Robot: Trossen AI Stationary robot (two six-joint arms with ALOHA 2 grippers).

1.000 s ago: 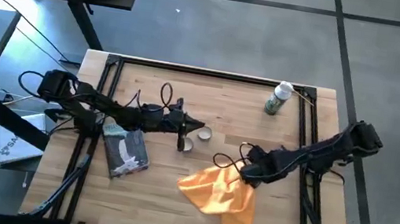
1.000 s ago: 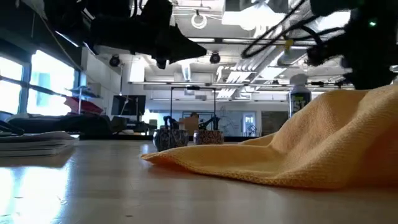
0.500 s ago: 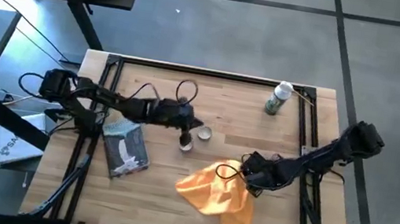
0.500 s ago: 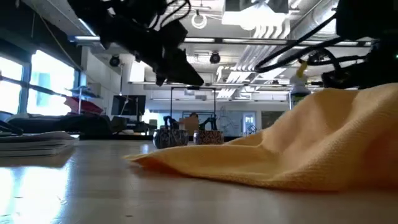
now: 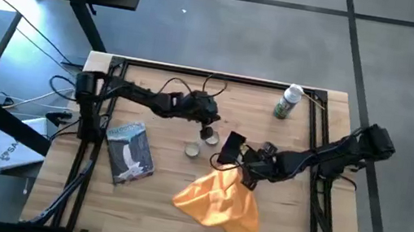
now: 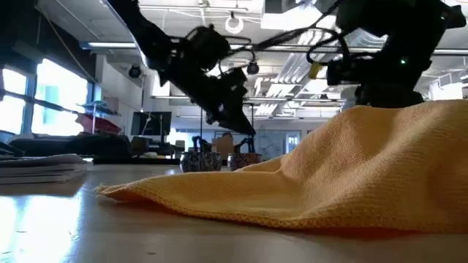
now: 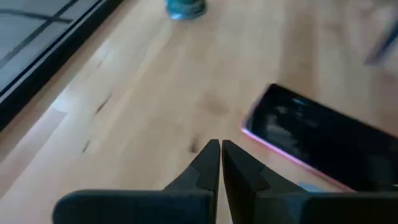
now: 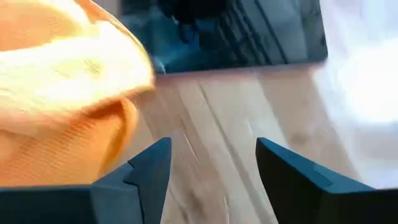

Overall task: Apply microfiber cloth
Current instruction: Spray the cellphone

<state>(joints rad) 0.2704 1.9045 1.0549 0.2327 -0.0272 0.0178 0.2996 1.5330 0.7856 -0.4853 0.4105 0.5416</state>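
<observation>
I observed the microfiber cloth [image 5: 218,203] lying crumpled on the table [image 5: 160,208] near its front edge, right of the grey-and-white packet [image 5: 130,151]. My right gripper [image 8: 211,165] was positioned at the cloth's upper edge with its fingers spread wide and nothing between them; the cloth lay beside one finger. A dark flat phone-like object [image 5: 230,149] rested just beyond. My left gripper [image 7: 220,157] hovered above the two small tins [image 5: 201,142], fingers pressed together, holding nothing.
</observation>
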